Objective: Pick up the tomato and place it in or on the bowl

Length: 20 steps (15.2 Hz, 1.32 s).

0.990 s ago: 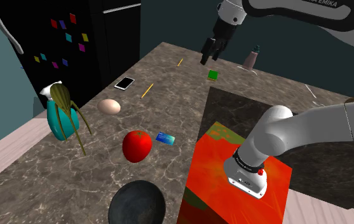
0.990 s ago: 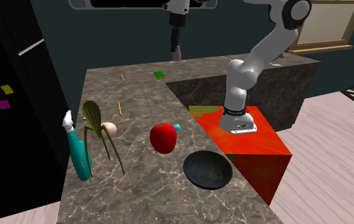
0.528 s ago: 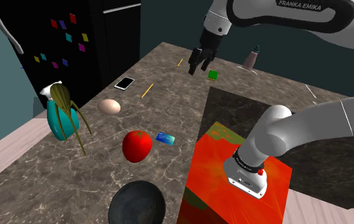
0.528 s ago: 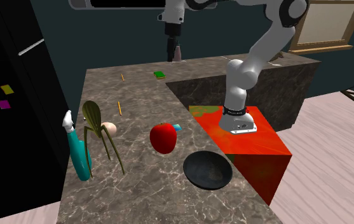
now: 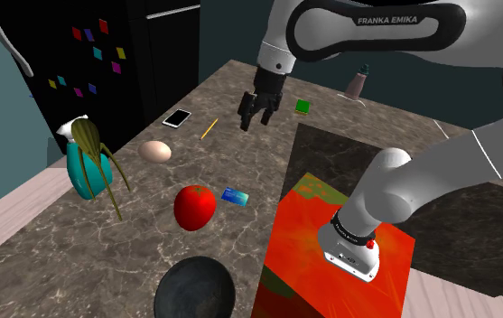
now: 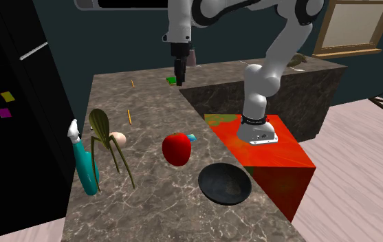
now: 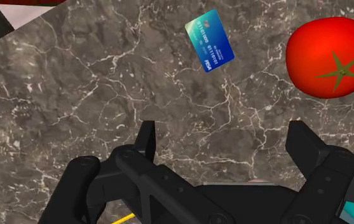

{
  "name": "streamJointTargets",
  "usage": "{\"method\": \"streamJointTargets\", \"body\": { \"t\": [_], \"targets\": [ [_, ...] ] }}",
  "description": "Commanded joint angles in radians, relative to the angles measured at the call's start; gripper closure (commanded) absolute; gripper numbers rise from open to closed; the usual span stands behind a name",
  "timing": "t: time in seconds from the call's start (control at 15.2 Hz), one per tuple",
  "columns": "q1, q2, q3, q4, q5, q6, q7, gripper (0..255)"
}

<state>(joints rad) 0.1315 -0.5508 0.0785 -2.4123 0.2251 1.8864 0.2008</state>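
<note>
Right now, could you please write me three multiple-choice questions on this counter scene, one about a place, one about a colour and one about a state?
1. What lies closest to the round red tomato?
A. a small blue card
B. a white phone
C. a green block

2. What colour is the round bowl?
A. white
B. dark, nearly black
C. yellow

3. In what state is the black two-finger claw?
A. shut on the tomato
B. shut on the card
C. open, holding nothing

Answers:
1 A, the card lies just beside the tomato in the shoulder view.
2 B, the bowl looks dark grey on the marbled counter.
3 C, the wrist view shows its fingers standing apart over bare counter.
</note>
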Motion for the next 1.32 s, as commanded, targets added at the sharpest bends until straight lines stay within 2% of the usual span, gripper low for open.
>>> {"method": "streamJointTargets", "body": {
  "t": [0.0, 0.79, 1.25],
  "targets": [
    [0.019, 0.047, 0.017, 0.014, 0.037, 0.022, 0.020, 0],
    [0.136, 0.355, 0.125, 0.118, 0.255, 0.184, 0.110, 0],
    [0.156, 0.408, 0.150, 0.087, 0.285, 0.272, 0.105, 0]
  ]
}}
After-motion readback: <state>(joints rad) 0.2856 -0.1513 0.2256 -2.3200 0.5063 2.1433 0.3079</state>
